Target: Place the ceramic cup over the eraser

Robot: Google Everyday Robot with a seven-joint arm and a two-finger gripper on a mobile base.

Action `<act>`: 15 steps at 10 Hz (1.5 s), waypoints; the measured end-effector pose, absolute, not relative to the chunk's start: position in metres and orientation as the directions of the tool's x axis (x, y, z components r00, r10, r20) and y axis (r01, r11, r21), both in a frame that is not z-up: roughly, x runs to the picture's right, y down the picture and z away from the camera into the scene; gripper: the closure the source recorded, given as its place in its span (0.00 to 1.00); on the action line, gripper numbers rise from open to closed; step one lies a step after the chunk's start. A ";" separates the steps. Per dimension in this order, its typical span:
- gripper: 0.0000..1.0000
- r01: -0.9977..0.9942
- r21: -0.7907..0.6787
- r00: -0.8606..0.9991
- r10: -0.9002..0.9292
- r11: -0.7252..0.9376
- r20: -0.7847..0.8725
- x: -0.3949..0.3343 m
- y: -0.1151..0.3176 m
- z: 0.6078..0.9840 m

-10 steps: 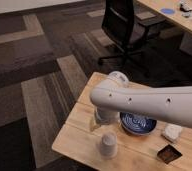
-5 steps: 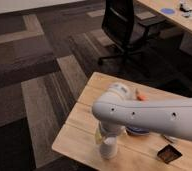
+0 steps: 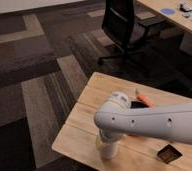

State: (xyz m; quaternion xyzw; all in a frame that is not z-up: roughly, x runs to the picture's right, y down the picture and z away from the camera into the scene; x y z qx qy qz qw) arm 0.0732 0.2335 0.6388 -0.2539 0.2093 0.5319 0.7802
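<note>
One white arm (image 3: 154, 122) reaches across the wooden worktop (image 3: 89, 102), with its gripper (image 3: 105, 141) down near the front-left edge, right at the ceramic cup (image 3: 109, 152) — whether it grips the cup cannot be told. The eraser (image 3: 169, 153) lies flat, well apart to the right — an orange object (image 3: 145, 100) sits behind the arm.

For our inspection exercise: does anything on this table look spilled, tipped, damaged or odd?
Nothing stands out. The ceramic cup sits near the front edge of the table with the pincer down at it; the eraser lies flat, apart to its right. No spill shows.
</note>
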 end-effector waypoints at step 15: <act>1.00 -0.985 0.154 -0.033 0.799 0.074 -0.601 0.266 0.102 0.575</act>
